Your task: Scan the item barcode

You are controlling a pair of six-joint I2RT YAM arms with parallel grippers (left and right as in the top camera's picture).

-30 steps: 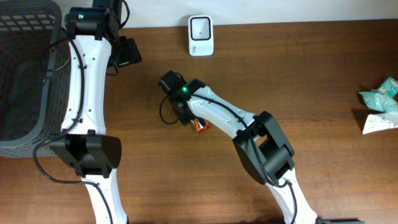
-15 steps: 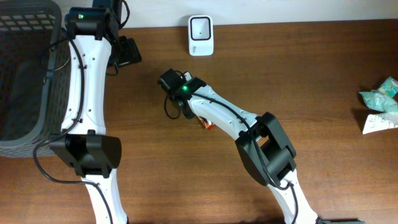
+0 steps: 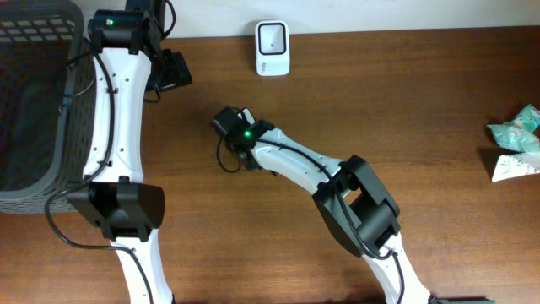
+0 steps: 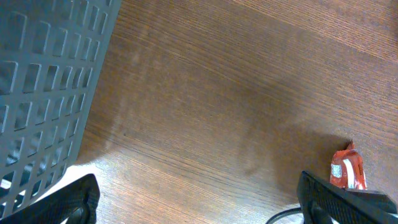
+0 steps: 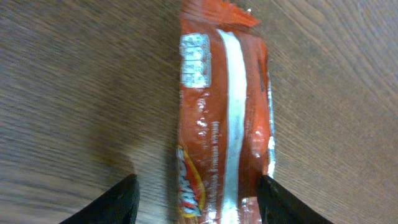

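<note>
Straddling the orange foil snack packet (image 5: 224, 124): right end effector (image 5: 198, 202), jaws spread, one fingertip on each side of the packet's lower end. In the wrist view, the finger on the right sits at the packet's edge, contact unclear. The finger (image 5: 118, 202) on the left is clearly apart from it, bare wood between. Not a pinch. Packet lies flat on the brown wooden table (image 3: 439, 101), white seam strip up, small white printed patch near its top end, too blurred to read. From overhead the packet is hidden under the right wrist, which sits mid-table, below and left of the white barcode scanner (image 3: 272, 48) and well apart from it. Left end effector (image 4: 208, 202) is spread wide, nothing between its fingers, over bare wood beside the dark grey plastic mesh basket (image 3: 38, 38). Its camera catches the packet off to the right. Teal and white packets (image 3: 516, 142) lie at the table's far right edge.
</note>
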